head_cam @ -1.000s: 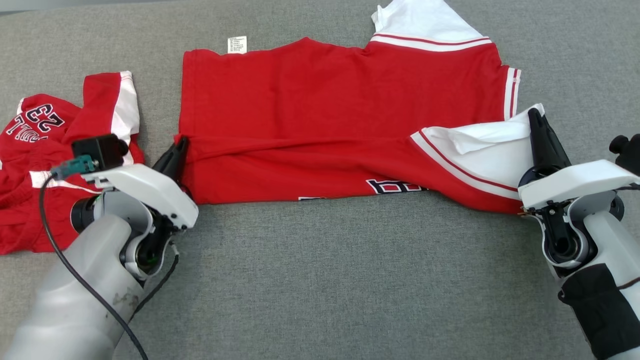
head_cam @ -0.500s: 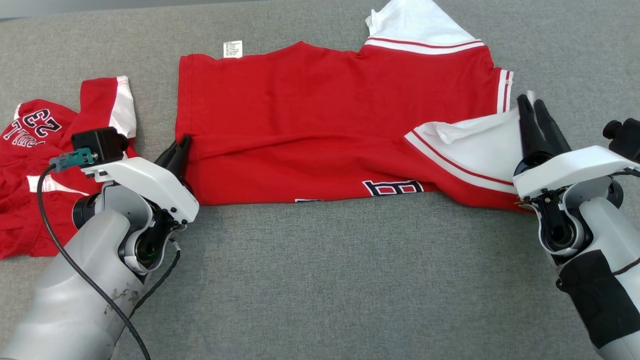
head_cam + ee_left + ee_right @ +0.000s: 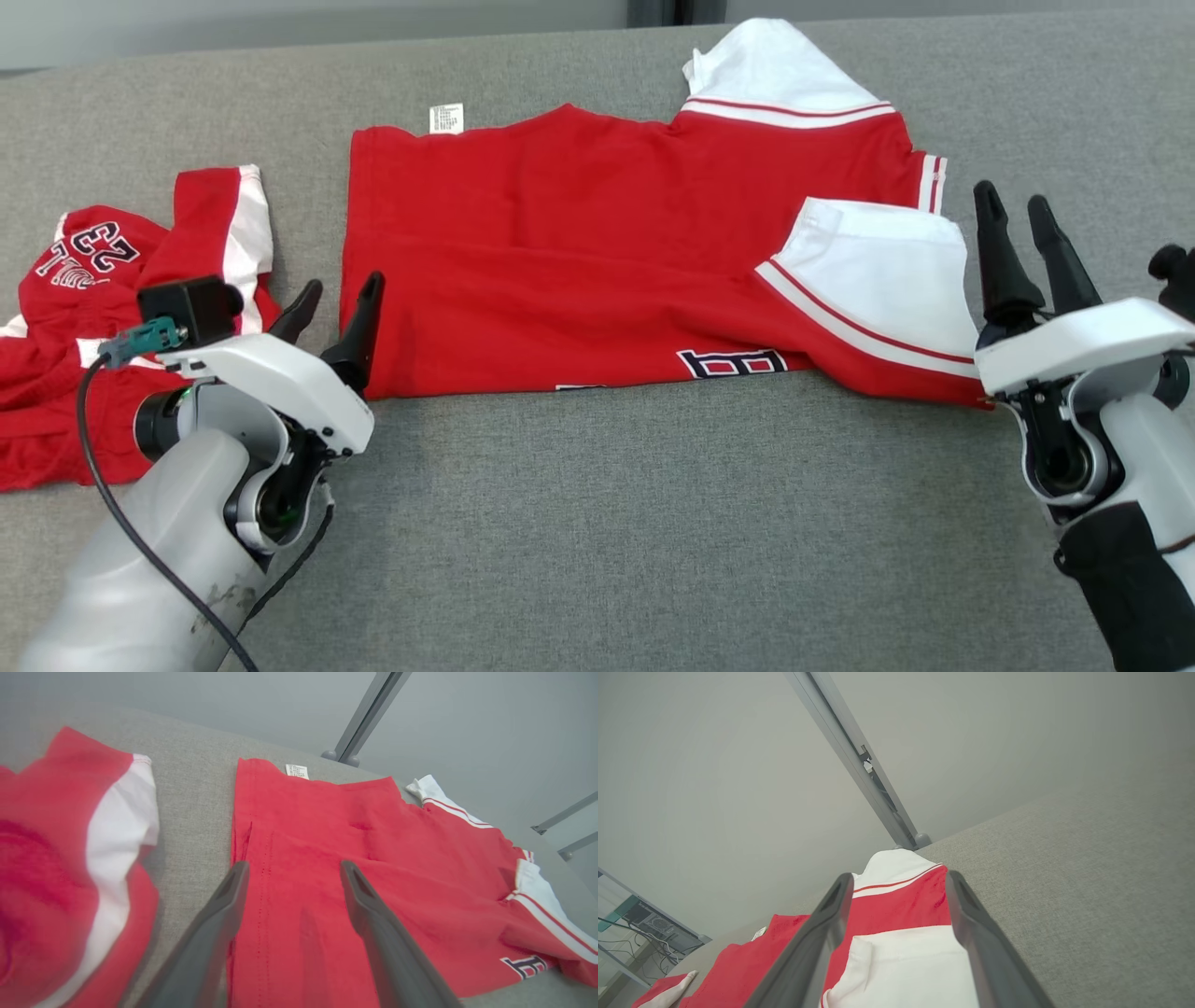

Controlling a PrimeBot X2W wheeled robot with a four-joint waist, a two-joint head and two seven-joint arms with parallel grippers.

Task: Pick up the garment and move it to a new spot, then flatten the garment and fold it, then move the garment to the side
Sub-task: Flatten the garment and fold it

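The red garment (image 3: 579, 243) with white striped sleeves lies spread on the grey surface, its near half folded over the far half. Its white tag (image 3: 446, 119) sticks out at the far left corner. My left gripper (image 3: 343, 286) stands open at the garment's left edge, with one finger over the cloth and one beside it; the left wrist view shows that gripper (image 3: 295, 865) above the red hem (image 3: 261, 896). My right gripper (image 3: 1009, 198) is open just right of the folded white sleeve (image 3: 878, 271). In the right wrist view, the gripper (image 3: 899, 876) hovers over the sleeve (image 3: 901, 961).
A second red and white garment (image 3: 93, 308) printed with 23 lies crumpled at the far left, close to my left arm; the left wrist view shows this crumpled garment (image 3: 60, 858) too. Bare grey surface (image 3: 653, 523) stretches in front. A metal post (image 3: 369, 714) stands behind the surface's far edge.
Both grippers were shut on the garment's folded edge and have opened and let go. The white sleeve has dropped flat onto the red cloth. The head camera has shifted slightly.
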